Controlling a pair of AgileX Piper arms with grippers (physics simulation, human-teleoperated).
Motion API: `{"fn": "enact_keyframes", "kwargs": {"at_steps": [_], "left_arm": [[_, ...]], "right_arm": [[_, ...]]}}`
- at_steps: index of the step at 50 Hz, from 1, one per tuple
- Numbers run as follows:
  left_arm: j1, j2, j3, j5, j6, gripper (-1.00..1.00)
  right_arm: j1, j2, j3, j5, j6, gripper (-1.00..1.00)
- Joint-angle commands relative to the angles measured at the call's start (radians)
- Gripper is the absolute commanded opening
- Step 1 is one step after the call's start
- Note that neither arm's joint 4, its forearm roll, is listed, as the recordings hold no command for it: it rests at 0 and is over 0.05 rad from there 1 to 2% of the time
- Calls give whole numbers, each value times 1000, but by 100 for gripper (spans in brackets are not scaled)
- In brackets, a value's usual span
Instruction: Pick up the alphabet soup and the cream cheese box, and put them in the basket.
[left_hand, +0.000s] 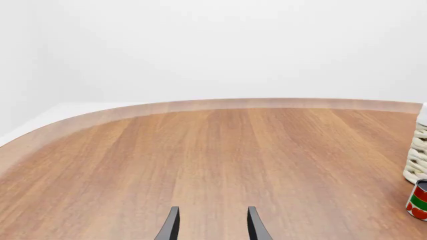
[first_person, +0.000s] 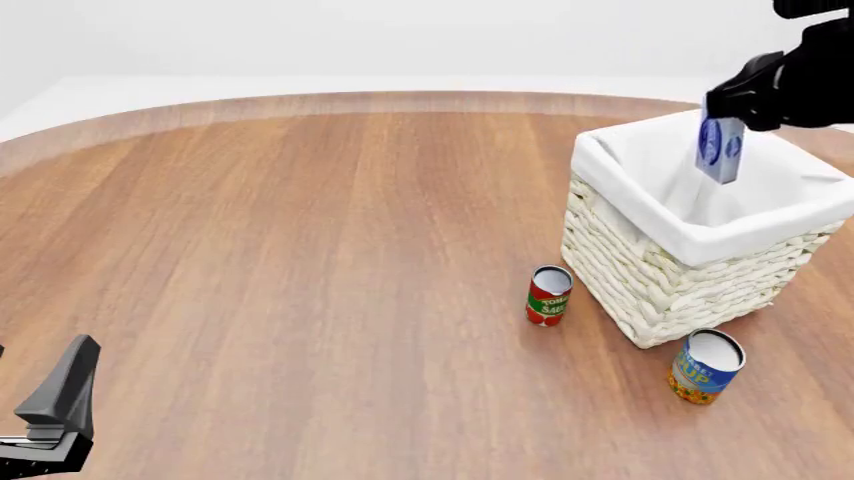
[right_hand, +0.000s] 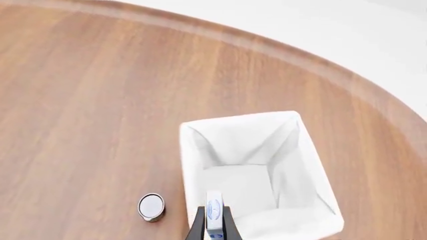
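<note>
The cream cheese box hangs over the open basket, pinched tight in the right gripper. The alphabet soup stands on the tabletop just beside the basket's near corner. The left gripper is open, holding nothing, far off.

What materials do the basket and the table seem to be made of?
The basket looks woven of thick cream-white rope, seen in its stacked cords, with a smooth white cloth lining folded over the rim. The table looks like wood with a matte finish, judging by its long brown grain lines; being rendered, it could be veneer.
</note>
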Motion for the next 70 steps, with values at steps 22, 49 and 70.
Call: {"fn": "enact_keyframes", "kwargs": {"at_steps": [22, 49, 70], "left_arm": [[0, 0, 0, 0, 0, 100], [0, 0, 0, 0, 0, 100], [0, 0, 0, 0, 0, 100]], "right_arm": [[-59, 119, 10, -98, -21, -100], [-95, 204, 11, -169, -29, -100], [-87, 251, 29, -207, -29, -100]]}}
